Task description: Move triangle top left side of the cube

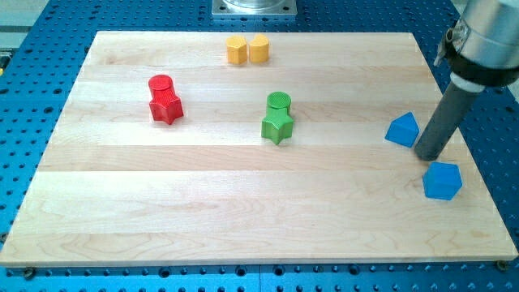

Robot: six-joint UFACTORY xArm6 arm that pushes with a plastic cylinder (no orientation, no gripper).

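- The blue cube [442, 180] lies nearest the view's bottom, close to the right edge of the wooden board [243, 211]; it serves as the landmark below.
- My tip [426, 156] is set down just up and to the left of the blue cube, apart from it, in the gap between the cube and the triangle.
- No pincer is fitted: the arm ends in a plain dark rod, so nothing can be opened, closed or clamped.
- The blue triangle [403, 130] is found up and to the left of the cube, just beyond my tip and immediately to its upper left; whether the two touch cannot be told.
- Governing relation: the triangle lies to the upper left of my tip, on the far side from the cube. It is judged to sit roughly on the required side already; any further push away from the cube would carry it up-left.
- Far to the cube's left, a green star with a green cylinder [277, 118] touching behind it is seen, and further left a red star with a red cylinder [165, 99].
- Farthest, up-left of the cube, two yellow blocks [247, 49] stand side by side.
- No brand, label or legible writing is visible.
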